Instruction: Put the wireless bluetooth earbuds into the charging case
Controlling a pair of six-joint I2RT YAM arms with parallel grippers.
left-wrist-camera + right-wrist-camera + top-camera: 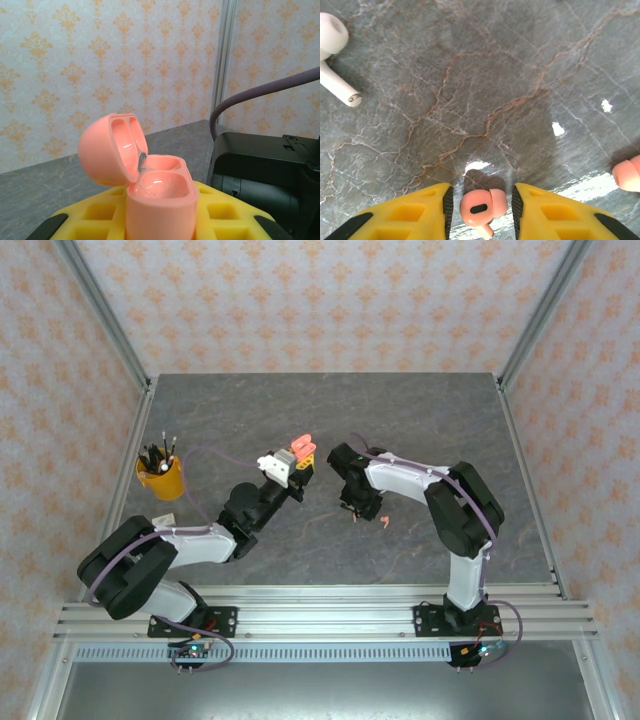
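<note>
My left gripper [160, 222] is shut on the salmon-pink charging case [161, 200], held upright above the table with its lid [105, 150] swung open to the left. Both wells look empty. From above, the case [301, 446] sits at the tip of the left gripper [288, 466]. My right gripper [482, 212] is low over the table, jaws open. A pink earbud [481, 206] lies between the yellow fingers [415, 215], with a small gap on each side. A second pink earbud [627, 175] lies to the right, and a white earbud [334, 47] lies at the upper left.
A yellow cup [160, 480] of pens stands at the left of the grey marble table [330, 400]. The right arm's black link [260, 175] sits close to the right of the case. A loose pink earbud [384, 521] lies beside the right gripper [352, 508].
</note>
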